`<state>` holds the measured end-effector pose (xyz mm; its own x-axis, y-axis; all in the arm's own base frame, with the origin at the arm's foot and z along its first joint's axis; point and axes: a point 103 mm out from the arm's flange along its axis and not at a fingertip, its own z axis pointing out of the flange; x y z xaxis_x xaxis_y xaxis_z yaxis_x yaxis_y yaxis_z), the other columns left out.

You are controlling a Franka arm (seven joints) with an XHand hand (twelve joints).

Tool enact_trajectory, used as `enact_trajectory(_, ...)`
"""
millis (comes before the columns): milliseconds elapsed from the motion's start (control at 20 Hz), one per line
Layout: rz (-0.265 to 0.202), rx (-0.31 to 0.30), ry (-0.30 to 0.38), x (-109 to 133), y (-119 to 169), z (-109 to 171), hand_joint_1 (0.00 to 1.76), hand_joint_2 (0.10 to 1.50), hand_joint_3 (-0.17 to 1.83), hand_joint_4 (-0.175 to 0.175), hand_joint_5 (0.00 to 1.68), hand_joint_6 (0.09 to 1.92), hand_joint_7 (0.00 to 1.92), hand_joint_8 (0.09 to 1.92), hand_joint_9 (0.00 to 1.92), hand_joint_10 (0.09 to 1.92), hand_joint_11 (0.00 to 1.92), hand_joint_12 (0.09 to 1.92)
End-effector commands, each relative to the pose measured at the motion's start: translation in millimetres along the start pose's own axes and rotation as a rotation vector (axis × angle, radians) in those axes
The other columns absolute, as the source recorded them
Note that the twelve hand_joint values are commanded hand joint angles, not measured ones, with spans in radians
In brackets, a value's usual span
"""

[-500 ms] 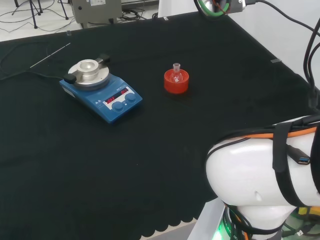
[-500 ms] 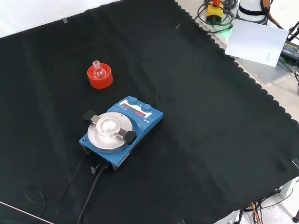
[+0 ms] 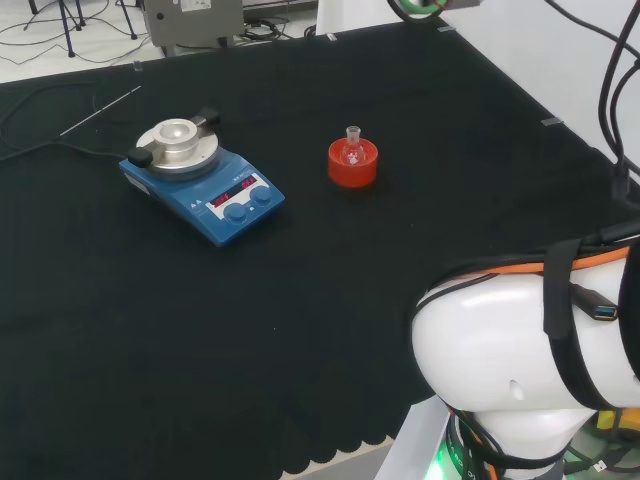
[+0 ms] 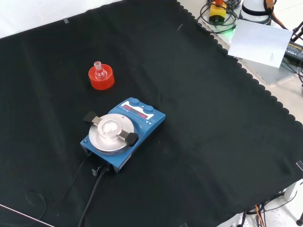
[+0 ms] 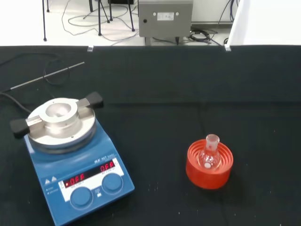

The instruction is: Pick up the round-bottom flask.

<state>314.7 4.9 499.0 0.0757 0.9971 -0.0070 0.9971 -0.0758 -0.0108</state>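
Your target, the round-bottom flask [image 5: 209, 156], sits upright in a red ribbed stand [image 5: 209, 166], its short neck pointing straight up and its bulb nested in the ring; something small and white lies in the bulb. In the head view the pair stands near the middle of the black cloth [image 3: 300, 300], to the right of the blue hotplate stirrer [image 3: 203, 180] and well apart from it.

You are at the approach. I cannot tell how the hand's fingers stand, so check them before you descend. Judging by the wrist view, you are high and set back from the flask. Come down over the neck, since the stand's wall covers the bulb, and close around the neck, then lift straight up so the bulb clears the ring without dragging the stand along.

Room is generous. The cloth around the stand is bare on every side, and the scalloped edge of the bench [image 4: 246, 75] lies far off. The stirrer with its metal top plate [image 4: 110, 132] is the nearest obstacle, with a thin rod [image 5: 47, 76] beyond it; keep to the flask's other side.
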Motion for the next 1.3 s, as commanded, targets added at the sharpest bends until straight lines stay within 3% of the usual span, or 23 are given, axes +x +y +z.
enact_trajectory(50, 0.009, -0.002, -0.004, 1, -9, -2, 0.11, 1.25, 0.35, 0.02, 0.24, 0.09, 0.2, 0.14, 0.16, 0.55, 0.0, 1.13)
enact_trajectory(800, 0.056, 0.042, 0.016, -15, 16, 68, 0.16, 1.27, 0.28, 0.016, 0.26, 0.09, 0.2, 0.2, 0.16, 0.58, 0.0, 1.13)
enact_trajectory(1050, 0.074, 0.017, 0.047, -32, 56, 97, 0.21, 1.25, 0.27, 0.009, 0.28, 0.09, 0.22, 0.24, 0.21, 0.6, 0.0, 1.17)
enact_trajectory(1300, 0.07, -0.011, 0.122, -61, 111, 135, 0.45, 1.16, 0.27, -0.006, 0.34, 0.09, 0.21, 0.43, 0.29, 0.65, 0.0, 1.28)
